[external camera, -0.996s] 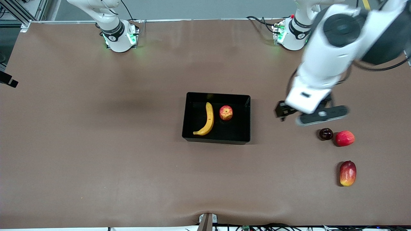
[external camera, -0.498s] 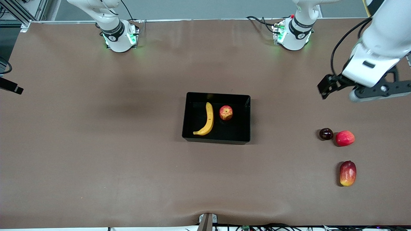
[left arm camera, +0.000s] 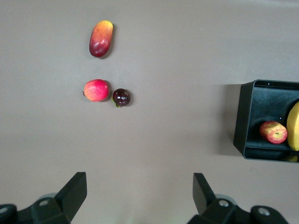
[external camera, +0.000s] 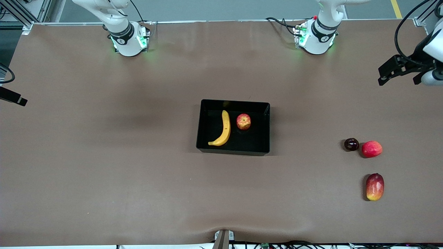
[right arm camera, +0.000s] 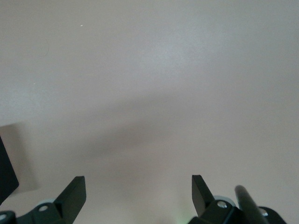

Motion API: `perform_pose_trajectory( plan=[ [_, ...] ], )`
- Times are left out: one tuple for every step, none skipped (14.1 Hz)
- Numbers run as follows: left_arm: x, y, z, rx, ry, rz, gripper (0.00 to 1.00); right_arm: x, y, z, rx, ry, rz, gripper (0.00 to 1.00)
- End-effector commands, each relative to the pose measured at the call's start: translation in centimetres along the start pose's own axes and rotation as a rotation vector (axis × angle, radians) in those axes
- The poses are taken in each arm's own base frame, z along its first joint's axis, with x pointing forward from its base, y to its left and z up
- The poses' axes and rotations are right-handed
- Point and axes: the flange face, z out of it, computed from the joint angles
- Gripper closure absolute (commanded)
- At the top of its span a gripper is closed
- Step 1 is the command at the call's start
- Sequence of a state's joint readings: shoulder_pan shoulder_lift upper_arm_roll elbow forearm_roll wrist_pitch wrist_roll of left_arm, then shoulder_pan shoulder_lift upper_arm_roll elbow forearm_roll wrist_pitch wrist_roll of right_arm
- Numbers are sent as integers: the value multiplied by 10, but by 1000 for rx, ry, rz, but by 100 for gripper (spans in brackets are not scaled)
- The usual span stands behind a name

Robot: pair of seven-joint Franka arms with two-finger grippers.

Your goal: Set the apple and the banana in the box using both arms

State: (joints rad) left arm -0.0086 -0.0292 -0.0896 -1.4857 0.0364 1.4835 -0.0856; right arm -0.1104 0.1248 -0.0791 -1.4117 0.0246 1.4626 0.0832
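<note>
Black box (external camera: pixel 266 145) holding one banana (external camera: pixel 223 129), one apple (external camera: pixel 243 121); well apart at 3 o'clock: left gripper (left arm camera: pixel 140 193) spread, empty; right gripper (right arm camera: pixel 138 191) spread too.

We are in a robotics lab: two white arms (external camera: pixel 124 31) bolted to a brown-covered table (external camera: pixel 104 155), aluminium framing (external camera: pixel 20 14) and loose cables (external camera: pixel 280 22) at its edge

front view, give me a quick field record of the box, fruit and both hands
box: black, open top, mid-table
in box: banana and apple, side by side, apart
loose fruit: dark round fruit, pinkish-red fruit, oval red-yellow fruit, toward the left arm's end
left hand: open, empty, over bare table
right hand: open, empty, over bare table
</note>
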Motion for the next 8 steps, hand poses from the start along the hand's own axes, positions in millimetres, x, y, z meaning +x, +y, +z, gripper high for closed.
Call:
perform_pose_trajectory(
  plan=[
    [-16,-2,-3,-25,-8,10,0,-2,1,-4,22,2,-4,0],
    [-18,-4,-6,-35,-2,6,0,-5,3,-1,19,-21,-2,0],
    [-19,-5,-7,-36,-3,5,0,-11,-3,-1,14,-52,-9,0],
    [-19,-5,-7,-36,-1,5,0,-12,-10,-5,15,-43,-20,0],
    [-19,-5,-7,-36,1,5,0,-11,-12,-6,13,-35,-25,0],
    [-17,-5,-6,-37,1,3,0,-10,-8,-6,15,-34,-20,0],
    [-16,-5,-7,-37,5,3,0,-8,-6,-5,21,-31,-16,0],
    [-15,-4,-8,-39,13,4,0,-8,-5,-5,26,-30,-15,0]
  ],
)
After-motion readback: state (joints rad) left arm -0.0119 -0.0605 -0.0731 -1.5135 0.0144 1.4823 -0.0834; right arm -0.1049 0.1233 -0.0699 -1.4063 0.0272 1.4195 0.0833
